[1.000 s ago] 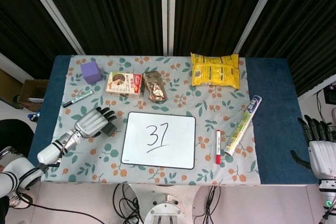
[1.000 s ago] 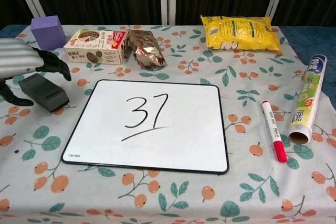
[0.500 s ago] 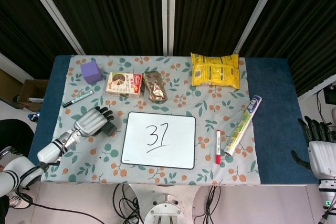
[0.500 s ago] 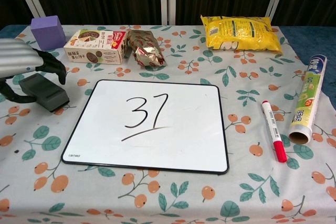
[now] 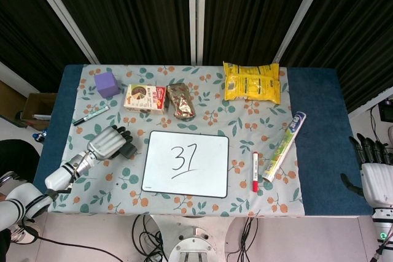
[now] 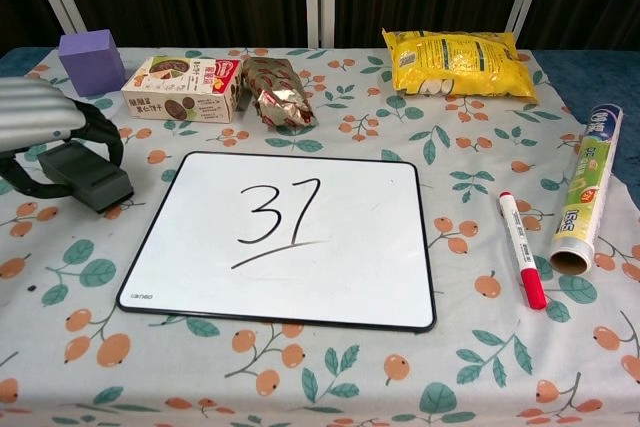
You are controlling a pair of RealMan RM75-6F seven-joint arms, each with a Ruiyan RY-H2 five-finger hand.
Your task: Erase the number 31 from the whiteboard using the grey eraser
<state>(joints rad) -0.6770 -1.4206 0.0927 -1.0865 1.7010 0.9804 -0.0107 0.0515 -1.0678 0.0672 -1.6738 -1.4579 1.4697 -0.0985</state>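
The whiteboard (image 5: 186, 164) lies flat on the floral cloth with the number 31 (image 6: 278, 215) and a stroke under it in black. Just left of the board sits the grey eraser (image 6: 90, 179), a dark block resting on the cloth. My left hand (image 6: 40, 117) is over it, fingers curled down behind it and thumb hooked round its near left end, gripping it. In the head view the eraser (image 5: 128, 150) peeks out past the left hand (image 5: 105, 142). My right hand (image 5: 374, 173) hangs off the table's right edge, fingers apart and empty.
Along the far side stand a purple block (image 5: 107, 84), a snack box (image 5: 145, 98), a foil packet (image 5: 180, 100) and a yellow bag (image 5: 252, 82). A red marker (image 5: 255, 172) and a wrap roll (image 5: 284, 146) lie right of the board. A green marker (image 5: 91, 115) lies far left.
My left hand's fingers, spread above the eraser a second ago, have curled down and closed around it. The eraser and the right hand have stayed in place.
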